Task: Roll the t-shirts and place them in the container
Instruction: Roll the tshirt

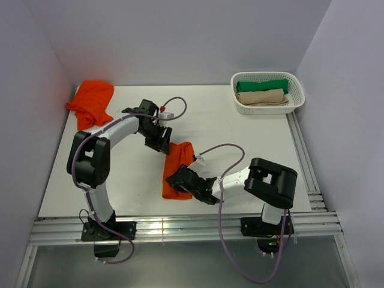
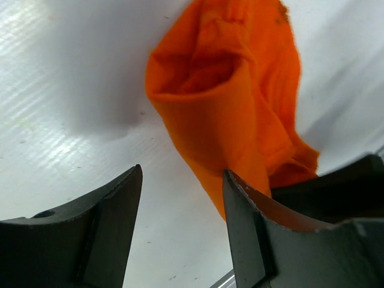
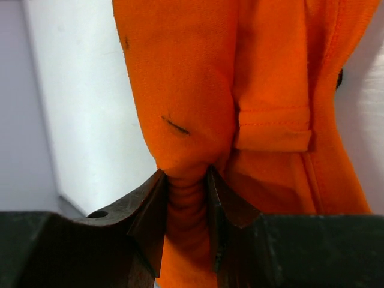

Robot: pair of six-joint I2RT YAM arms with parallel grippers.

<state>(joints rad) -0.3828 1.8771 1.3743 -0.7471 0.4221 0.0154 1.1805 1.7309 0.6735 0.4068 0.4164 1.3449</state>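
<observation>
Orange cloth: a folded t-shirt (image 1: 177,168) lies as a narrow strip near the middle of the white table (image 1: 240,144), running from the left gripper down to the right one.
Second shirt: another orange t-shirt (image 1: 91,102) sits crumpled at the far left corner, well apart from both arms.
Right gripper (image 1: 180,179): at the near end of the strip; the wrist view shows its jaws clamped on a bunched fold of the cloth (image 3: 187,198).
Left gripper (image 1: 161,143): at the far end of the strip; its wrist view shows the jaws apart, the shirt's end (image 2: 228,108) lying ahead of them and just beside the right-hand finger, not pinched.
Basket (image 1: 267,93): white mesh, far right corner, holding a green and a tan rolled garment.
Step in hand: likely starting the roll from the near end, with one arm gripping.
Next move: probably needs the left jaws to steady the far end while the right turns the cloth over itself, keeping the strip straight.
</observation>
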